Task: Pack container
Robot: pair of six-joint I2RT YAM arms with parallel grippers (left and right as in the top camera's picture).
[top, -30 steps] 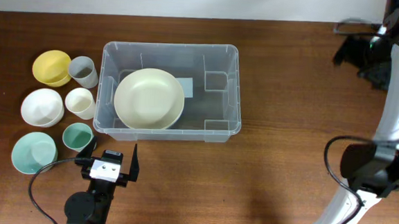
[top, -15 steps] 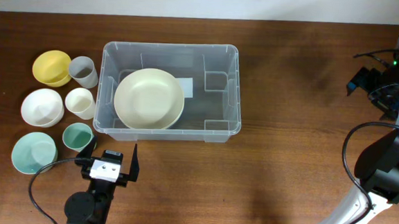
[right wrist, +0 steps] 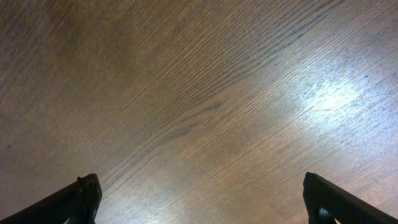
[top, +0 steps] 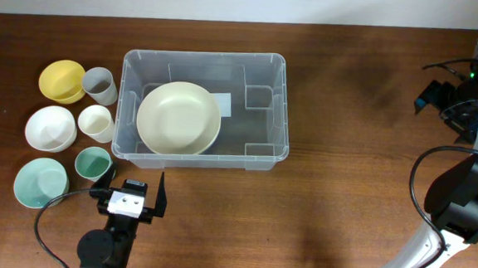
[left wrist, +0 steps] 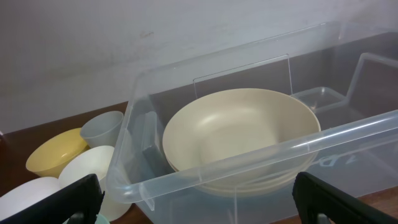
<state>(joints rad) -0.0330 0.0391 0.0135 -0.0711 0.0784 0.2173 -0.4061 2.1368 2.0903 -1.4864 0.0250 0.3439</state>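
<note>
Container: you have the clear container point(top: 256, 118) left of the table's point(top: 335, 198) middle, its long near wall facing your left arm.
Inside: a large cream bowl point(top: 178, 118) fills the left half; the right half is bare.
Crowding: yellow bowl point(top: 62, 81), grey cup point(top: 98, 83), white bowl point(top: 50, 127), cream cup point(top: 96, 124), teal bowl point(top: 41, 182) and teal cup point(top: 93, 163) cluster just left of the bin.
Left gripper point(top: 133, 186): fingers wide, holding nothing, near the bin's near wall.
Right gripper point(right wrist: 200, 202): fingers wide, holding nothing, at the far right edge, well apart.
Room: bare wood lies right of the bin.
</note>
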